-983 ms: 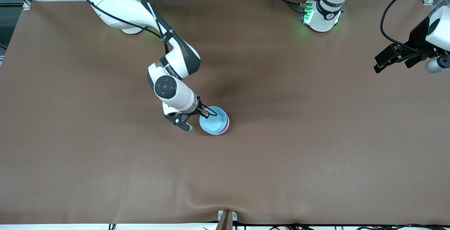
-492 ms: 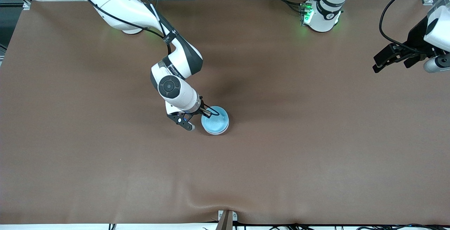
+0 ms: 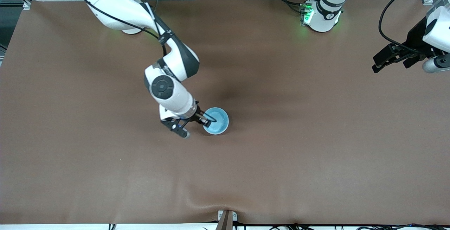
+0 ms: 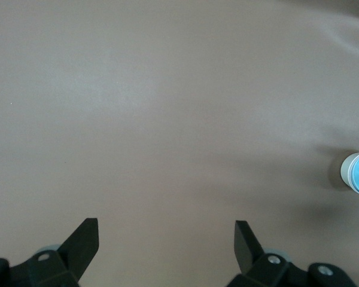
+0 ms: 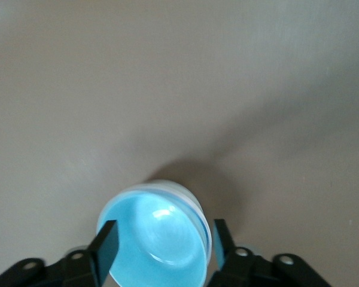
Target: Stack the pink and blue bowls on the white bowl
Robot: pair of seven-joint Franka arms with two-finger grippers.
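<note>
Blue bowl (image 3: 216, 125): light sky blue, upright, topmost of a nested pile near the middle of the table (image 3: 316, 159), with only a pale rim of a lower bowl showing under its lip in the right wrist view; pink and white members cannot be told apart, so stacking appears done or nearly so; right gripper (image 5: 160, 244): low at the pile, fingers (image 5: 105, 246) spread on either side of the bowl's wall, gripping nothing, judged a release posture; room: bare cloth on every side, no edge close, so a straight lift looks free; left gripper (image 3: 391, 58): waits over the left arm's end of the table, well apart, fingers wide and empty, clear of the work.
</note>
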